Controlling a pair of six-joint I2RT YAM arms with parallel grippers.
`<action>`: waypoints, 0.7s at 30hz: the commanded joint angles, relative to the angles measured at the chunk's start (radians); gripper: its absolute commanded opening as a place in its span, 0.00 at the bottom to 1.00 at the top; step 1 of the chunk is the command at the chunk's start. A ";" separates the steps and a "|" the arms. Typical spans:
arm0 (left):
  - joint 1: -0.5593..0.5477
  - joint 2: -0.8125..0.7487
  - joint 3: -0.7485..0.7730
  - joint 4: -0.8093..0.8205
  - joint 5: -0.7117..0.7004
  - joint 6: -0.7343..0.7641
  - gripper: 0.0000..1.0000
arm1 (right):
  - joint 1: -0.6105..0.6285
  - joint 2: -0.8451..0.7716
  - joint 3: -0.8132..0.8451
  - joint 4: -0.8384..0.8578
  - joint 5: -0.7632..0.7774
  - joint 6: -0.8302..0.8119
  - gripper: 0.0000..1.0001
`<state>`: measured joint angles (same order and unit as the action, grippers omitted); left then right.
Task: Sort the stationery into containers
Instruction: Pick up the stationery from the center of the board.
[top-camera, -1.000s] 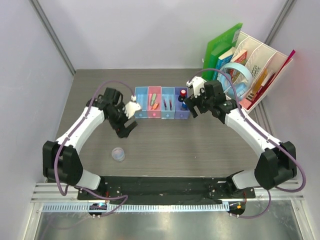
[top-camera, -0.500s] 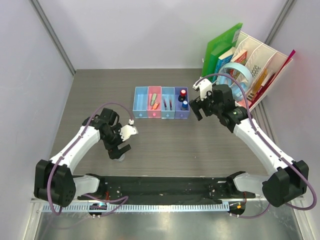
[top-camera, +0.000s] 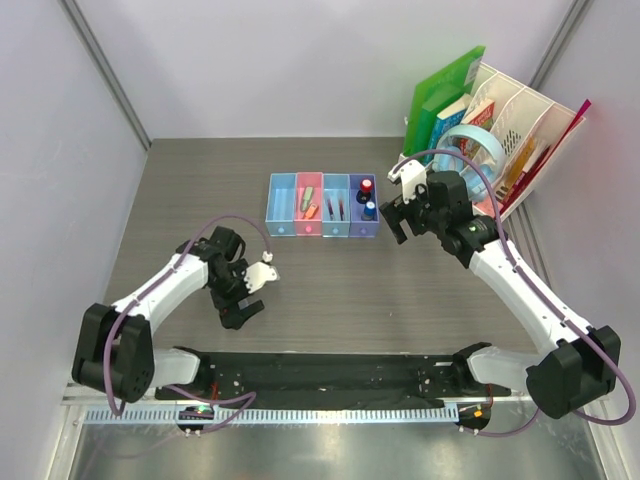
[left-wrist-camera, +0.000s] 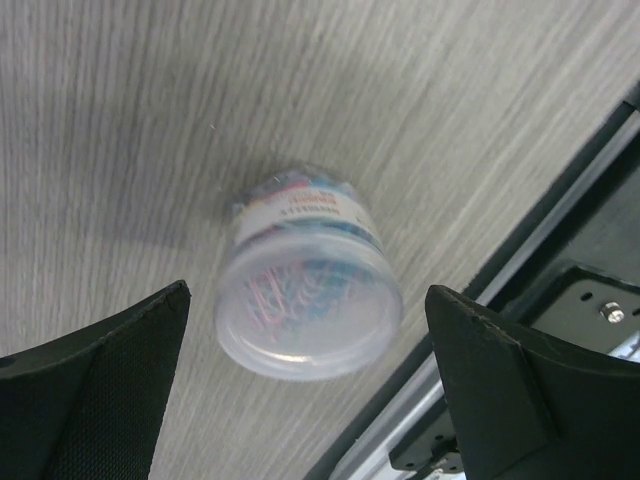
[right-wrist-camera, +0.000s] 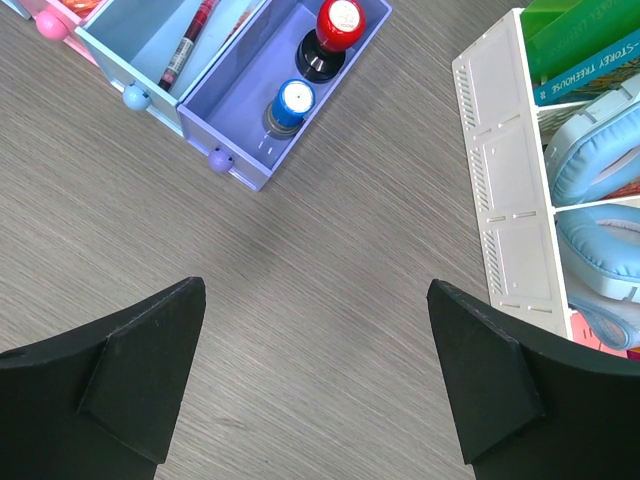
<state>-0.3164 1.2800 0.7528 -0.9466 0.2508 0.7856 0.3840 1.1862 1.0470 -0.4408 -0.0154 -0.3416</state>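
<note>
Left fingers (left-wrist-camera: 90, 390) open either side of clip tub (left-wrist-camera: 305, 300)

Both left fingers stand wide apart. The round translucent clip tub lies between them, touching neither, on the grey surface (left-wrist-camera: 150, 120), well apart from the row of trays (top-camera: 283, 200). Over bare surface the right fingers (right-wrist-camera: 110, 380) hang open just beside the purple tray (right-wrist-camera: 235, 170), which holds a red-capped bit (right-wrist-camera: 338, 20) and a blue-capped bit (right-wrist-camera: 295, 100).
</note>
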 joint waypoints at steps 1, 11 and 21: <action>-0.013 0.048 0.017 0.094 0.015 -0.022 0.99 | -0.002 -0.025 0.002 0.020 0.011 0.010 0.98; -0.027 0.146 0.062 0.092 0.007 -0.037 0.26 | -0.002 -0.025 0.002 0.027 0.011 0.015 0.98; -0.029 0.183 0.489 0.060 -0.016 -0.144 0.00 | -0.017 0.022 -0.004 0.053 0.074 0.007 0.99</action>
<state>-0.3412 1.4399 0.9813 -0.9249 0.2298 0.7174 0.3805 1.1877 1.0462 -0.4393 0.0177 -0.3378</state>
